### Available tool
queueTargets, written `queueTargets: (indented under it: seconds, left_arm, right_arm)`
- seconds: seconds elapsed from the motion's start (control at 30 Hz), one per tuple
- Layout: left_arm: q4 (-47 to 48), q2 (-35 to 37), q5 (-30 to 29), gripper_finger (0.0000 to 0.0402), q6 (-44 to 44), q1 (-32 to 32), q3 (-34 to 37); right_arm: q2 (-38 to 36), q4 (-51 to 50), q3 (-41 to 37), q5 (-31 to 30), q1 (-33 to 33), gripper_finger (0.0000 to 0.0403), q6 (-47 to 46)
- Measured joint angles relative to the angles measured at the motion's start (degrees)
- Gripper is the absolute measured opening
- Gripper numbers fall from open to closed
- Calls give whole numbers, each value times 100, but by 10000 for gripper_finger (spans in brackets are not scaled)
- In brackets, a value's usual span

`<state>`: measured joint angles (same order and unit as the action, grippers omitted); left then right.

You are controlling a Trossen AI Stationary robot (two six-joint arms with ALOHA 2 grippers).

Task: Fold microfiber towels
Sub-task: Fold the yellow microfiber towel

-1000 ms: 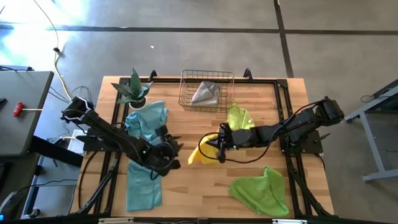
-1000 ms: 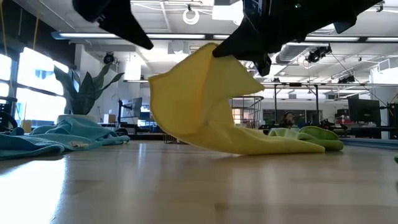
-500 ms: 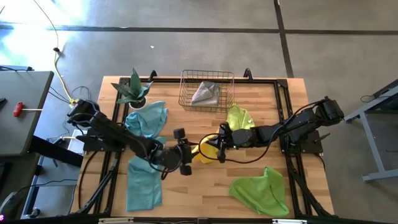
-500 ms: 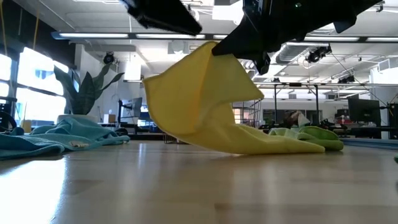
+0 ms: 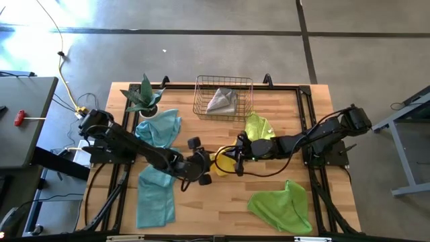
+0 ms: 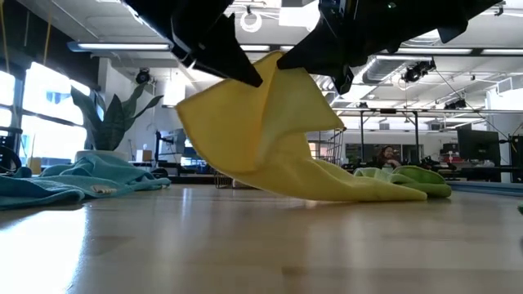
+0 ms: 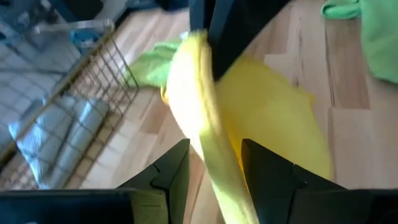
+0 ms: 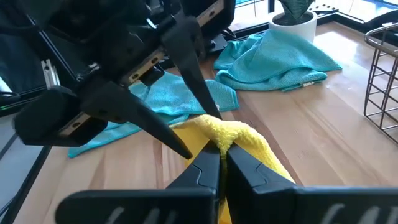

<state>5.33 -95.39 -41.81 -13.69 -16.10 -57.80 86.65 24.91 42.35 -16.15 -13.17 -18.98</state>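
A yellow microfiber towel [image 5: 222, 161] stands raised in the middle of the table. Its upper edge is in my right gripper [image 5: 232, 161], which is shut on it, and its lower end [image 6: 351, 192] lies on the wood. My left gripper [image 5: 211, 165] has come in from the table's left and is open. Its two fingers [image 7: 174, 174] stand on either side of the towel's raised edge [image 7: 208, 124], right next to my right gripper. My right gripper pinches the towel's raised upper edge [image 8: 225, 138] between its two fingers, coming nearly level from the table's right. The cloth [image 6: 261, 139] hangs slack below the fingers and trails down to the table. My left gripper: I cannot tell whether its fingers touch the towel.
A wire basket [image 5: 201, 101] at the far edge holds a grey towel [image 5: 222, 101]. Two teal towels [image 5: 158, 128] [image 5: 154, 198] lie at the left by a potted plant [image 5: 144, 97]. Lime green towels lie at the right [image 5: 259, 126] and near right [image 5: 282, 205].
My left gripper has gone toward the table's right and a little down, rolling as it went, up to the yellow towel; its fingers now stand around the raised edge. The towel's hanging side has bulged slightly toward the left.
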Motion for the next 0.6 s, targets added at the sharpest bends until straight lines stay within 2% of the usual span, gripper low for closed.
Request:
queueTargets:
  seconds: [0.33,0.5,0.6]
  left_arm:
    - [1209,0,-1,133,-1453,-291,0]
    - [1160,0,-65,122,-1469,-310,0]
    - [1160,0,-42,90,-1452,-303,0]
  right_arm:
    - [0,-9,0,-1,2,0,193]
    - [0,7,0,-1,1,0,214]
    - [-2,20,0,1,0,0,214]
